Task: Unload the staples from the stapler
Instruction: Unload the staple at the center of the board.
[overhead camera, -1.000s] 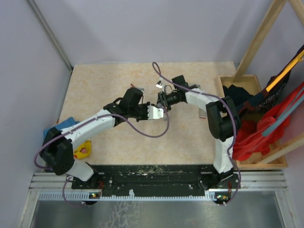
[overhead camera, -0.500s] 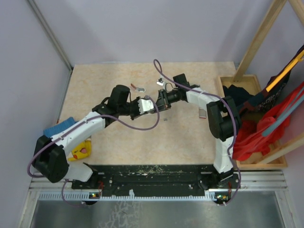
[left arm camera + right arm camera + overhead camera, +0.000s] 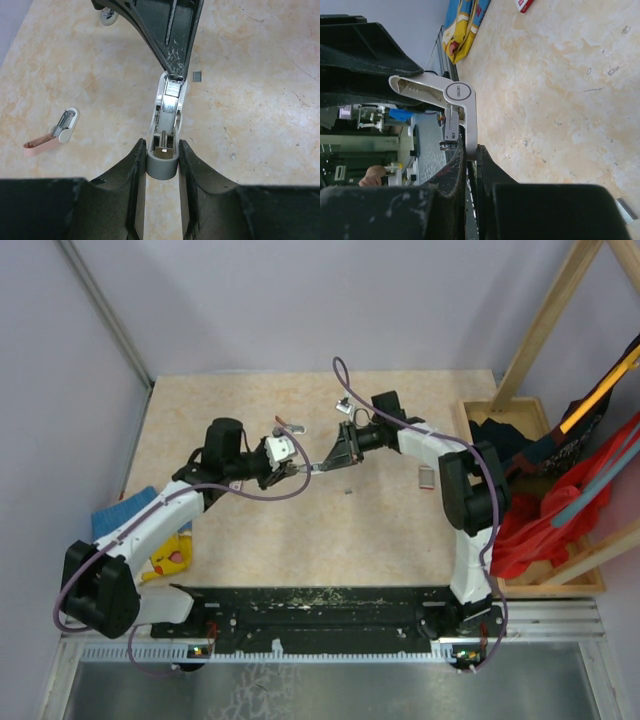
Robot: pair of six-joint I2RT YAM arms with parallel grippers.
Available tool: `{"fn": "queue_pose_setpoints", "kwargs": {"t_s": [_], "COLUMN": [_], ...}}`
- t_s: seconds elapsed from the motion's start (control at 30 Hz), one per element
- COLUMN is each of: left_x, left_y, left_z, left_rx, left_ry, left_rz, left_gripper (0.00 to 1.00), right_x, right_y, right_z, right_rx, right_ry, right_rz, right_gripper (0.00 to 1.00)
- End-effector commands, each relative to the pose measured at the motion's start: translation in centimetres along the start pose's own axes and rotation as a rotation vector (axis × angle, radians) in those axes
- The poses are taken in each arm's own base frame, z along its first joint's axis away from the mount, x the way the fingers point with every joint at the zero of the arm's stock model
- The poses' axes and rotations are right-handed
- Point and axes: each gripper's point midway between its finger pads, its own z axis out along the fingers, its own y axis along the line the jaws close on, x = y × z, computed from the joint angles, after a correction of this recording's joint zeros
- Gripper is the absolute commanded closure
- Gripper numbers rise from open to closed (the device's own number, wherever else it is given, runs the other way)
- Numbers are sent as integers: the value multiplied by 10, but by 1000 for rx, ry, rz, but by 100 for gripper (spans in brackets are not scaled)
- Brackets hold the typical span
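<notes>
The stapler [image 3: 313, 468] hangs above the table between both grippers, swung open at its hinge. My left gripper [image 3: 162, 150] is shut on its rounded grey end [image 3: 162, 165], and the silvery staple channel [image 3: 169, 107] runs away from the fingers. My right gripper [image 3: 471, 150] is shut on the stapler's other arm [image 3: 470, 120], which bends in an L at the hinge [image 3: 455, 91]. In the top view the left gripper [image 3: 290, 468] and right gripper [image 3: 338, 450] face each other. One short grey strip of staples [image 3: 198, 75] lies on the table [image 3: 347, 491].
A second small stapler, open, with a pink-red arm [image 3: 55, 135], lies on the table behind the held stapler [image 3: 290, 425]. A white-and-red tag [image 3: 425, 477] lies near the right arm. A wooden crate of cloths [image 3: 530, 500] stands right; a blue and yellow cloth [image 3: 165, 550] lies left.
My left gripper has drawn back to the left with its end of the stapler. The stapler now stretches open between the grippers. The right gripper has shifted slightly.
</notes>
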Motion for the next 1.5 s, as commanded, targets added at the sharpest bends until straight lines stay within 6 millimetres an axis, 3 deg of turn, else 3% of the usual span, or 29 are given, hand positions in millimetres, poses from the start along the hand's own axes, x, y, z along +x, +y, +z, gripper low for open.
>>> {"fn": "queue_pose_setpoints", "kwargs": {"t_s": [0.0,0.37,0.67,0.8,0.93,1.03,1.2,1.47], "left_x": [-4,5,12,0,-25,-48,-73,-64], "left_y": [41,43,41,38,36,36,43,51], "left_z": [-21,-27,-30,-35,-45,-52,-48,-12], "left_rx": [-165,-161,-148,-118,-100,-86,-15,95], "left_ry": [-26,-30,-26,-51,-101,-158,-168,-76], "left_rz": [-28,-84,-107,-102,-94,-106,-204,-341], "left_gripper": [73,67,51,32,17,1,1,1], "right_x": [-10,-16,-18,-18,-17,-17,-16,-10], "right_y": [16,26,28,22,16,11,8,16], "right_z": [-21,-31,-34,-34,-33,-33,-33,-23], "right_rx": [-42,-76,-70,-42,-9,13,52,88], "right_ry": [-41,-67,-81,-86,-86,-86,-76,-39], "right_rz": [-28,-38,-38,-35,-37,-43,-84,-200], "right_gripper": [100,100,100,100,100,100,100,100]}}
